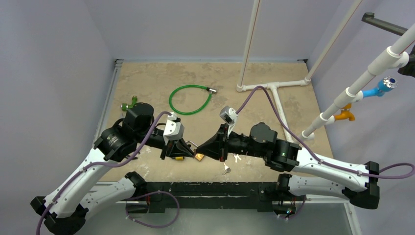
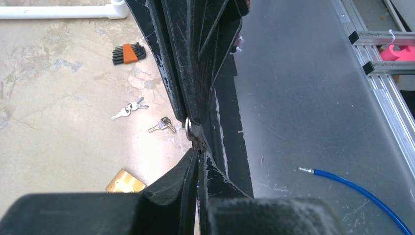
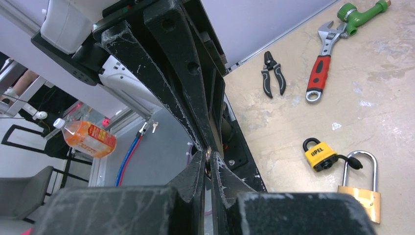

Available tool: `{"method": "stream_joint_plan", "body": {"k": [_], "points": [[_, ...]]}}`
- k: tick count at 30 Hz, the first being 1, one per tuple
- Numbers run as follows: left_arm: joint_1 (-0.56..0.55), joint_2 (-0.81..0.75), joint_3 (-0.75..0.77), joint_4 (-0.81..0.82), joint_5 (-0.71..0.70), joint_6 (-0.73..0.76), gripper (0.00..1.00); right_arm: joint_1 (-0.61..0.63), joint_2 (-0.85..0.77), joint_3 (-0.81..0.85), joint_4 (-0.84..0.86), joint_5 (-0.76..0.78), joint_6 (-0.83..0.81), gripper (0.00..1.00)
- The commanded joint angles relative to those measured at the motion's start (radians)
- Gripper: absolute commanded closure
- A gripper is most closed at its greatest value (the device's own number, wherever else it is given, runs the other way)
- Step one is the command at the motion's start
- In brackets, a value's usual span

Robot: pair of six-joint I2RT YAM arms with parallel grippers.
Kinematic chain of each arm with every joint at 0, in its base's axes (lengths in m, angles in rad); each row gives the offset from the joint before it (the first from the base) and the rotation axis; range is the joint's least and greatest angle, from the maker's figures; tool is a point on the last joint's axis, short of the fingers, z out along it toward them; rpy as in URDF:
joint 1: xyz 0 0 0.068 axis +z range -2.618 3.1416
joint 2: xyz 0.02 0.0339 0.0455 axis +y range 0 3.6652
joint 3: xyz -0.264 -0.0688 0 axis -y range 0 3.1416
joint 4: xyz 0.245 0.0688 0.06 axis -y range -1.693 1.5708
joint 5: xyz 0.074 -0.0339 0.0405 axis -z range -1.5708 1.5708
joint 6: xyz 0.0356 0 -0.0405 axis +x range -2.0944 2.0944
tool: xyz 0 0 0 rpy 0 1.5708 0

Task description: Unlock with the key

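You have both grippers meeting tip to tip over the table's near edge. The left gripper and right gripper are each clamped, as far as the views show, on the small key between them. The brass padlock lies flat just under the tips, beside the yellow padlock. Its shackle points toward the left edge, so its base likely faces your right arm.

Green cable loop mid-table, white PVC frame back right, plus hex key set, pliers, red-handled adj. wrench & green nozzle.
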Motion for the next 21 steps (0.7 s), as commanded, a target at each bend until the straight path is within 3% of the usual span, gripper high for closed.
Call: {"method": "stream_joint_plan", "body": {"k": [1, 8, 9, 11, 21], "points": [[0.003, -0.002, -0.008, 0.021, 0.022, -0.001, 0.96, -0.002, -0.008, 0.038, 0.072, -0.009, 0.001, 1.00], [0.003, -0.004, -0.022, 0.079, 0.059, -0.104, 0.88, 0.001, -0.004, 0.020, 0.105, 0.007, 0.003, 1.00], [0.003, -0.005, -0.026, 0.084, 0.071, -0.118, 0.89, 0.002, -0.004, 0.016, 0.107, 0.012, 0.001, 1.00], [0.002, -0.009, -0.035, 0.093, 0.081, -0.130, 1.00, 0.005, -0.001, 0.014, 0.113, 0.014, -0.002, 1.00], [0.009, -0.020, -0.020, 0.128, 0.012, -0.135, 1.00, 0.024, 0.001, -0.008, 0.122, 0.014, 0.007, 1.00]]}}
